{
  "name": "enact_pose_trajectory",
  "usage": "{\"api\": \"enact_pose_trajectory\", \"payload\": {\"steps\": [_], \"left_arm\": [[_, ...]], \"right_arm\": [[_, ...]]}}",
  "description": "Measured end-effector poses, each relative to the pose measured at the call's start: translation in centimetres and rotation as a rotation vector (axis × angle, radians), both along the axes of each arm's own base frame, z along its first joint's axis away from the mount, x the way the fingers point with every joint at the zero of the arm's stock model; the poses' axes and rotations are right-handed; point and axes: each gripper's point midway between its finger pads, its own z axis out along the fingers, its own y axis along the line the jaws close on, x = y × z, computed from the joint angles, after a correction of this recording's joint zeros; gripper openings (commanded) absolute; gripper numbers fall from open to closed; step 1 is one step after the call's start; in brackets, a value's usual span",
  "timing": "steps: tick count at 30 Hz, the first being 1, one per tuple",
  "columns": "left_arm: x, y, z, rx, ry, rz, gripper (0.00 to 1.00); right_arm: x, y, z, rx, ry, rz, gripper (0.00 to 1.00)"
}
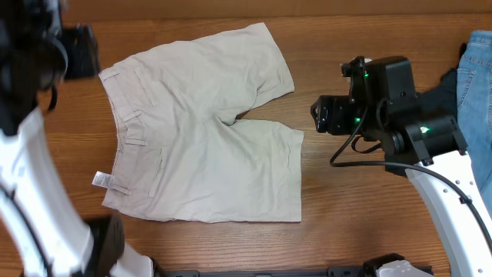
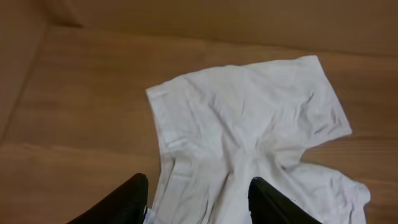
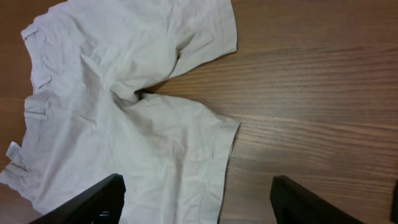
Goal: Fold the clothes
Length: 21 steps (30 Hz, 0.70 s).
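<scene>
The beige shorts (image 1: pixel 196 127) lie flat and spread out on the wooden table, waistband to the left, both legs pointing right, a small white tag (image 1: pixel 101 180) at the lower left corner. My left gripper (image 2: pixel 198 205) is open and empty above the waistband side of the shorts (image 2: pixel 249 124). My right gripper (image 3: pixel 196 202) is open and empty above the hem of the near leg of the shorts (image 3: pixel 124 106). In the overhead view the right gripper (image 1: pixel 317 115) sits just right of the shorts, and the left one is at the top left.
Blue denim jeans (image 1: pixel 477 92) and a dark garment (image 1: pixel 442 85) lie at the right edge of the table. Bare wooden table (image 1: pixel 354 200) lies right of the shorts.
</scene>
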Motion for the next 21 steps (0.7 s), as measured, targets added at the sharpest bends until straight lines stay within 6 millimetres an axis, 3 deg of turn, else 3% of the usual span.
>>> {"api": "enact_pose_trajectory", "payload": {"steps": [2,4,8,12,15,18,21], "left_arm": [[-2.8,0.0,0.1,0.014,0.009,0.019,0.58],[-6.7,0.2,-1.0,0.024,0.051,0.059,0.63],[-14.0,0.0,-4.9,-0.011,0.121,0.164,0.70],[-17.7,-0.3,-9.4,-0.044,0.210,0.217,0.75],[-18.1,-0.3,-13.0,-0.067,0.307,0.250,0.76],[-16.8,-0.2,-17.5,-0.081,0.390,0.269,0.80],[-15.4,-0.3,-21.9,-0.105,0.450,0.280,0.77]], "right_arm": [[-0.2,-0.1,-0.1,-0.002,0.009,-0.001,0.80],[-0.3,-0.1,-0.2,-0.003,0.015,0.000,0.80],[-0.3,-0.1,-0.2,-0.003,0.016,-0.004,0.92],[-1.3,-0.4,-0.9,0.011,0.081,-0.047,0.98],[-3.2,-0.8,-3.1,-0.009,0.231,-0.082,0.98],[-4.6,-1.1,-6.7,-0.056,0.415,-0.101,0.98],[-4.9,-1.0,-10.0,-0.076,0.512,-0.109,0.98]]}}
